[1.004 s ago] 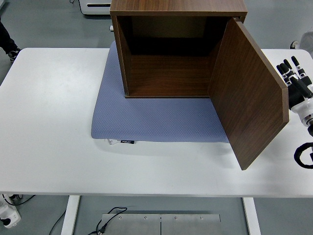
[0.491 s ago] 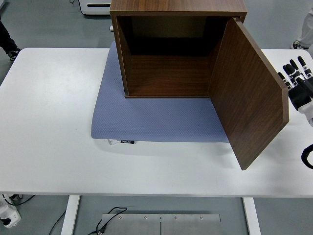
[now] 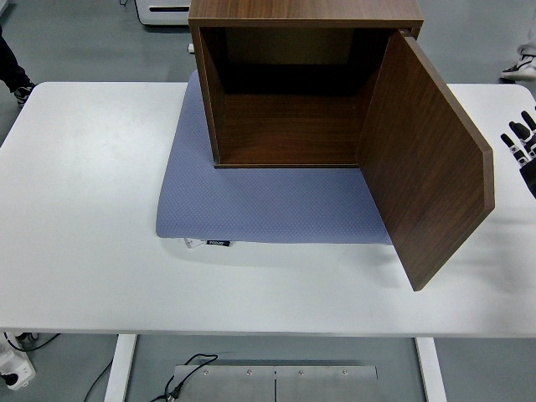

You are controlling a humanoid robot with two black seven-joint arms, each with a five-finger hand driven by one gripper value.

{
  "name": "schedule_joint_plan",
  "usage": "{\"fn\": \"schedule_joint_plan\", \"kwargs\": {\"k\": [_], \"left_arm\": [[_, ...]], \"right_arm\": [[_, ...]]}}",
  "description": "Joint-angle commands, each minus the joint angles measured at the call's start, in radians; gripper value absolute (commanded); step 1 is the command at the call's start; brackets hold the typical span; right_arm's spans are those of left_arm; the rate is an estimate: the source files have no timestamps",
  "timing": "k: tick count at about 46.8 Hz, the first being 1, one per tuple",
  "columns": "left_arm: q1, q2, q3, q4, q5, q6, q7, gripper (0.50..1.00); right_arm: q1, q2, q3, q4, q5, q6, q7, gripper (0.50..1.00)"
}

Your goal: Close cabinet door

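Your right hand (image 3: 523, 141) shows only at the right edge, fingers spread, holding nothing, apart from the door (image 3: 427, 163). That one door stands wide open. The single cabinet (image 3: 293, 92) sits empty on one blue mat (image 3: 251, 209).

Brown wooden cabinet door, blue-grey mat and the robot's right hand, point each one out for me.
Brown wooden cabinet door (image 3: 427, 167), head view, middle of its open panel.
Blue-grey textured mat (image 3: 268, 205), head view, bare part in front of the cabinet.
Right hand (image 3: 523, 144), head view, black fingers at the picture's right edge.
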Motion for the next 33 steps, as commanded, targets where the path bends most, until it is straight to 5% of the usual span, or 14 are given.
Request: {"fn": "schedule_joint_plan", "kwargs": {"k": [1,17,33], "left_arm": [[0.000,0.000,0.000,0.000,-0.001,0.000,0.000,1.000],[0.000,0.000,0.000,0.000,0.001,0.000,0.000,1.000],[0.000,0.000,0.000,0.000,-0.001,0.000,-0.002,1.000]], "right_arm": [[-0.039,-0.027,0.010,0.025,0.000,0.021,0.000,1.000],[-0.318,-0.098,0.110,0.212,0.000,0.131,0.001,1.000],[-0.452,-0.121,0.145,0.336,-0.002,0.196,0.001,1.000]]}}
